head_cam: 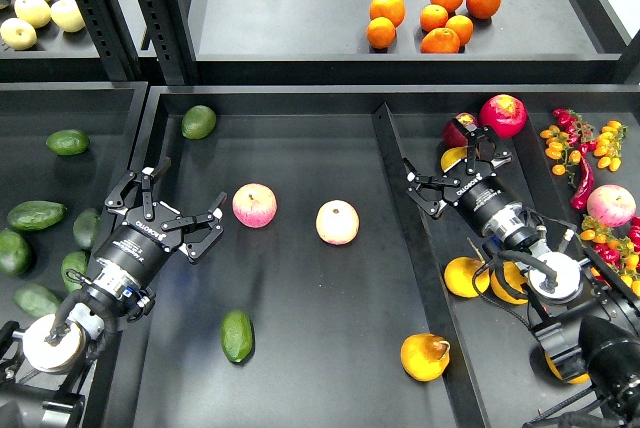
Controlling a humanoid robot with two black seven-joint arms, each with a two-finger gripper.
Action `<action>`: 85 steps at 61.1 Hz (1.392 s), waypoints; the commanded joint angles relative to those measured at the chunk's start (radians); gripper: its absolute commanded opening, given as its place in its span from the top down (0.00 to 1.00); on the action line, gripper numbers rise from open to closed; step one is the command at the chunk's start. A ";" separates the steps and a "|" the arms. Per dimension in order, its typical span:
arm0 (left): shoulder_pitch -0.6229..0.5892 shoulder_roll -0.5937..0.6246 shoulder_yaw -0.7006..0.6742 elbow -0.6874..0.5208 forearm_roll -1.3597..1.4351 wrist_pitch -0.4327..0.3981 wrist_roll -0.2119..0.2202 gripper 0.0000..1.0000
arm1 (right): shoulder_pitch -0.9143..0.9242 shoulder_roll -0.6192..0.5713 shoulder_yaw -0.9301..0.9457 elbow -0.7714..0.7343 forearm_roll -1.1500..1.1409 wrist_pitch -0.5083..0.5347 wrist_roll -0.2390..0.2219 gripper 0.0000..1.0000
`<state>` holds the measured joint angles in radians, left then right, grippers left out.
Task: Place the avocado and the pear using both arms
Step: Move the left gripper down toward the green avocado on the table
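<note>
The avocado [237, 336], dark green and oval, lies in the front of the middle tray [300, 388]. The pear [425, 356], golden yellow with a short brown stem, rests at that tray's front right, beside the divider. My left gripper [175, 210] hovers open and empty over the tray's left edge, well behind the avocado. Over the right tray my right gripper [452, 173] is open. A partly hidden yellow fruit [453, 157] lies just beyond its fingers.
Two pink apples [255, 205] [337, 222] sit mid-tray, and a lighter green fruit [198, 121] at the back left. The left tray holds several avocados [37, 215]. The right tray holds yellow-orange fruits [465, 276], red apples [503, 115] and chillies [580, 183]. Oranges [440, 18] lie on the upper shelf.
</note>
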<state>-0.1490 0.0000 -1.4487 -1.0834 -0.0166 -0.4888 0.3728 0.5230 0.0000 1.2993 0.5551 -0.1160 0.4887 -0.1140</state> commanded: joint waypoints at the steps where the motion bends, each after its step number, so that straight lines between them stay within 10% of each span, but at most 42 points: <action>1: 0.000 0.000 -0.004 0.000 0.001 0.000 0.003 0.00 | -0.001 0.000 0.000 -0.001 0.001 0.000 -0.001 0.00; 32: -0.027 0.000 -0.009 -0.013 0.001 0.000 0.023 0.00 | -0.001 0.000 0.000 0.008 -0.001 0.000 -0.001 0.00; 39: -0.086 0.000 0.001 -0.010 0.000 0.000 0.116 0.00 | -0.003 0.000 0.000 0.008 -0.001 0.000 -0.001 0.00; 46: -0.147 0.063 0.022 0.008 0.000 0.000 0.116 0.00 | -0.006 0.000 0.000 0.008 -0.001 0.000 -0.001 0.00; 63: -0.323 0.442 0.434 0.106 0.015 0.000 0.116 0.00 | -0.009 0.000 -0.002 0.008 -0.001 0.000 -0.001 0.00; 85: -0.524 0.523 0.738 0.128 0.202 0.000 0.116 0.00 | -0.015 0.000 -0.002 0.011 -0.002 0.000 -0.003 0.00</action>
<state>-0.6376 0.5146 -0.7631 -0.9560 0.0997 -0.4887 0.4888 0.5103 0.0000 1.2977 0.5660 -0.1180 0.4887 -0.1152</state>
